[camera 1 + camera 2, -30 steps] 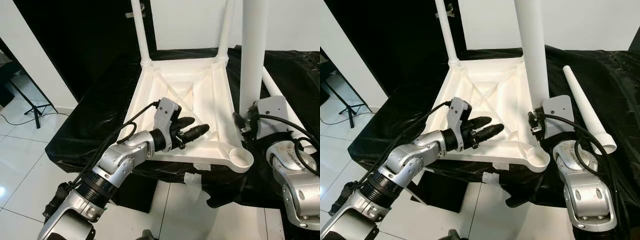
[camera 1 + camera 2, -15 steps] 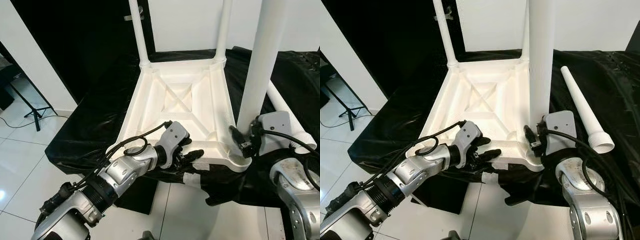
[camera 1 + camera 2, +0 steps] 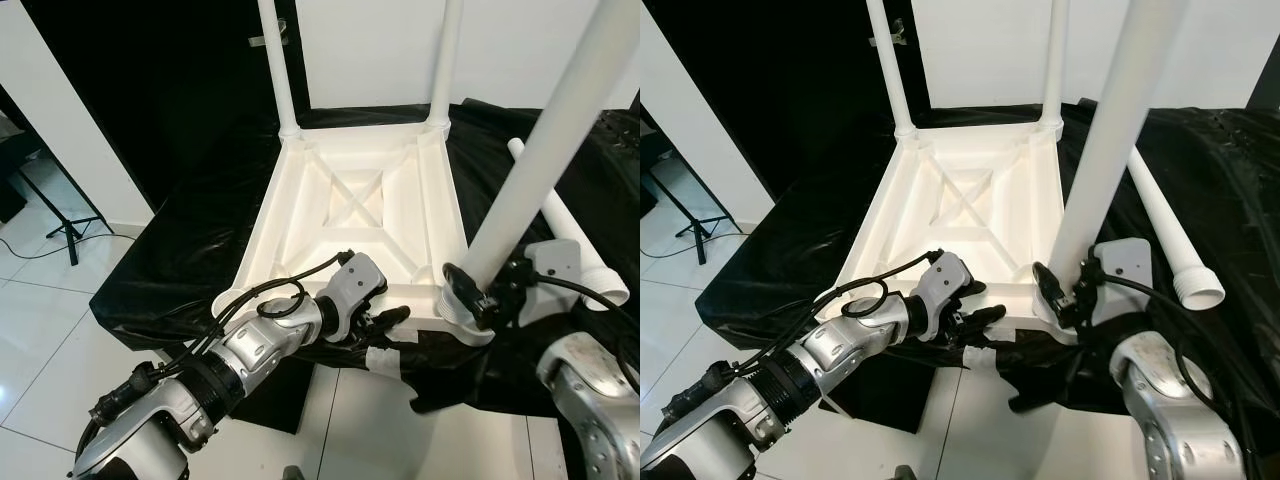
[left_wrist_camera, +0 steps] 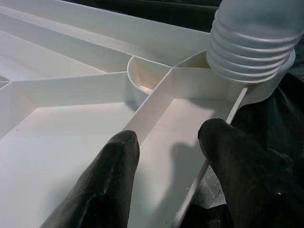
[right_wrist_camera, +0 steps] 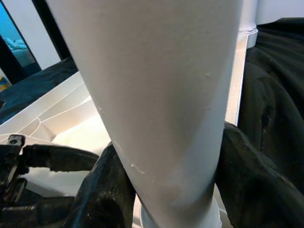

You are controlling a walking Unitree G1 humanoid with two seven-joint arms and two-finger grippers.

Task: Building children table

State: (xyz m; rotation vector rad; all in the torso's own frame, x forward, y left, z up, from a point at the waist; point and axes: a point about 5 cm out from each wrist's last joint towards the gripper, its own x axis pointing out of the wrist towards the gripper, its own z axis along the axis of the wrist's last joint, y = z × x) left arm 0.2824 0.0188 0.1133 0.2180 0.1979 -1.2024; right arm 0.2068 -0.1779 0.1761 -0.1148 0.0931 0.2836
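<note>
The white tabletop point(image 3: 350, 190) lies upside down on a black-draped surface. Two white legs point(image 3: 275, 60) point(image 3: 445, 50) stand in its far corners. My right gripper point(image 3: 470, 295) is shut on a third white leg point(image 3: 1105, 150), which leans with its top to the right. That leg's ribbed end point(image 4: 251, 47) sits at the near right corner socket. In the right wrist view the black fingers point(image 5: 109, 190) clasp the leg point(image 5: 156, 71) on both sides. My left gripper point(image 3: 385, 320) is open at the near rim, its fingers point(image 4: 114, 161) straddling the rim wall. A fourth leg point(image 3: 1170, 235) lies on the cloth at the right.
The black cloth point(image 3: 190, 240) hangs over the support's front edge, with a scrap of white tape point(image 3: 385, 360) below the near rim. A tripod stand point(image 3: 60, 215) is on the white tiled floor at the left. A white panel point(image 3: 60, 110) rises at the far left.
My left gripper came down to the tabletop's near rim. My right gripper lowered the leg's end to the corner socket, and the leg now leans to the right.
</note>
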